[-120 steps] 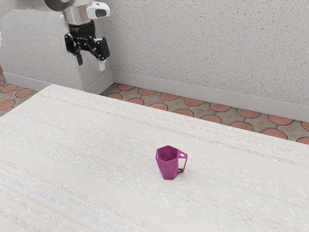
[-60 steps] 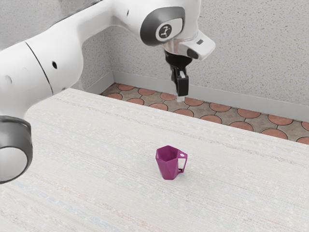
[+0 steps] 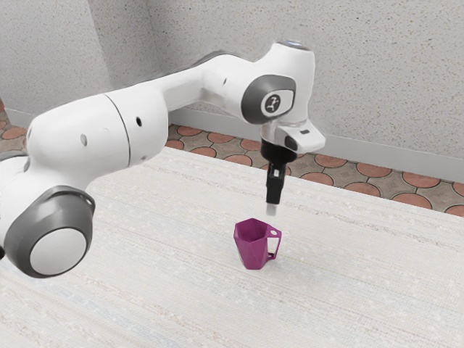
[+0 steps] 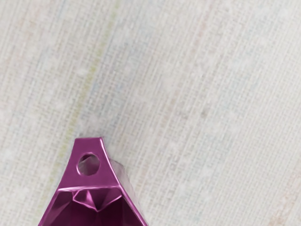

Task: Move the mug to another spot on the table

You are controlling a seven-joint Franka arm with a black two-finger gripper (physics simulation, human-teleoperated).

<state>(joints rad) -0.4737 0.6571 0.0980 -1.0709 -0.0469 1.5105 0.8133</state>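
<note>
Since 0.5 s ago: end effector (image 3: pixel 271 209) has come down and now hangs just above the mug (image 3: pixel 254 244), over its handle (image 3: pixel 274 242) side. Seen edge-on, so I cannot tell if it is open or closed. Mug upright on surface (image 3: pixel 130 290), directly beneath me. To do next, my judgement: straddle one wall, descend slowly, don't clip the handle.

Purple mug (image 3: pixel 256 245) upright, mid-table (image 3: pixel 145 290)
</note>
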